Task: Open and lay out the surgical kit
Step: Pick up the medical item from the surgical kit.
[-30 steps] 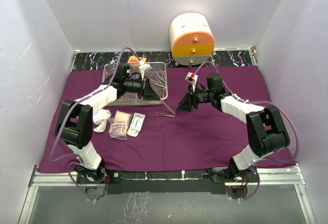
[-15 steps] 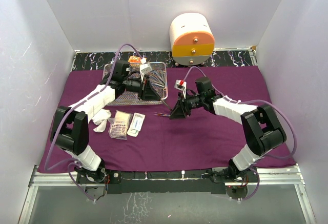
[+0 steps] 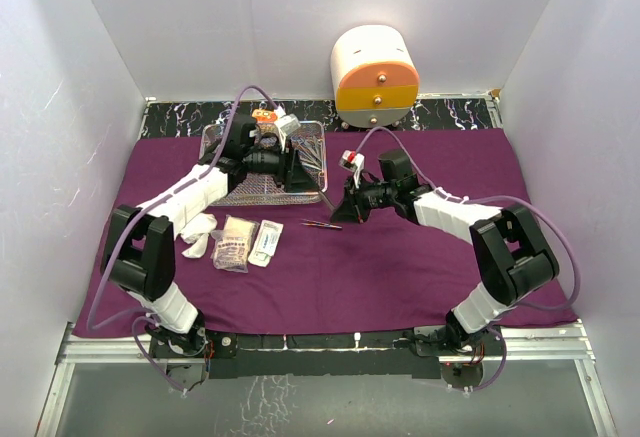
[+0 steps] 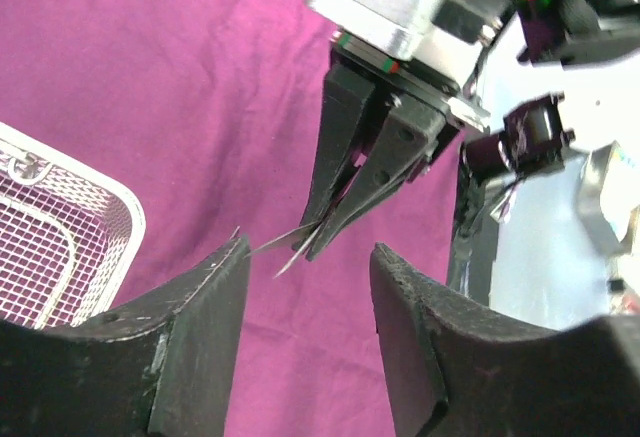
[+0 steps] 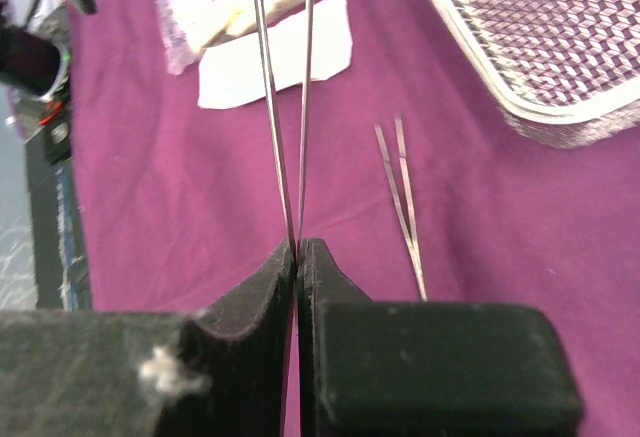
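Kit partly laid out — cloth [image 3: 400, 277] spread, gauze [image 3: 197, 232], packets [image 3: 250, 242] and tweezers [image 3: 322, 224] lying on it near the tray [image 3: 262, 195] — with the right gripper [image 5: 297, 257] pinching a thin two-pronged tool [image 5: 272, 107] above the cloth, the left gripper [image 4: 310, 249] spread beside it; placing this tool apparently remains.

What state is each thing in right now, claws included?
purple cloth: unfolded, spread flat.
mesh tray: upright on the cloth.
left claw: open, gripping nothing.
right claw: shut on held tweezers.
held tweezers: lifted off the cloth.
loose tweezers: lying flat on the cloth.
packets: flat on the cloth.
gauze wads: on the cloth beside packets.
cabinet: drawers shut.
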### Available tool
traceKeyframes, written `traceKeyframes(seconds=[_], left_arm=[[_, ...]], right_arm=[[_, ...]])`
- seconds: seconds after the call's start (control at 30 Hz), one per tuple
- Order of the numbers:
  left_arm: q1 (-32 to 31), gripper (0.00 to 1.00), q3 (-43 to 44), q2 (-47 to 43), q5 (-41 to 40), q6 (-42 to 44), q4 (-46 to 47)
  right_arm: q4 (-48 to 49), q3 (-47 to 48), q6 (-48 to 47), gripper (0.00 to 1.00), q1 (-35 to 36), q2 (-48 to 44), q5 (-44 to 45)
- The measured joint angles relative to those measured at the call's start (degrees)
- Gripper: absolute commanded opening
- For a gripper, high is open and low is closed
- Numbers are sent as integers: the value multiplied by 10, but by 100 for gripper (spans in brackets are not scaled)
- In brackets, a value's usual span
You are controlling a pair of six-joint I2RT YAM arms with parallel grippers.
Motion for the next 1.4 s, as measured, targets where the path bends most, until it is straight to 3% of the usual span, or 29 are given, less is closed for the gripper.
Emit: traceKeyframes(seconds=[0.17, 0.4, 0.67, 0.97, 1.13, 1.4], left_arm=[[0, 59, 28, 30, -49, -111, 17], [0, 53, 32, 60, -95, -223, 44], [-2, 31, 70, 112, -106, -275, 47], [-2, 13, 79, 132, -105, -296, 47], [-2, 0, 80, 133, -104, -298, 47], [-2, 0, 84, 133, -97, -253, 27]], right_arm=[[-1, 0, 24, 0, 0, -7, 95], [-2, 2, 39, 0, 4, -17, 178], [-12, 2, 42, 0, 19, -17, 214], [-19, 4, 42, 3, 27, -17, 224], [-22, 6, 42, 16, 27, -17, 228], [-37, 17, 21, 44, 27, -17, 223]])
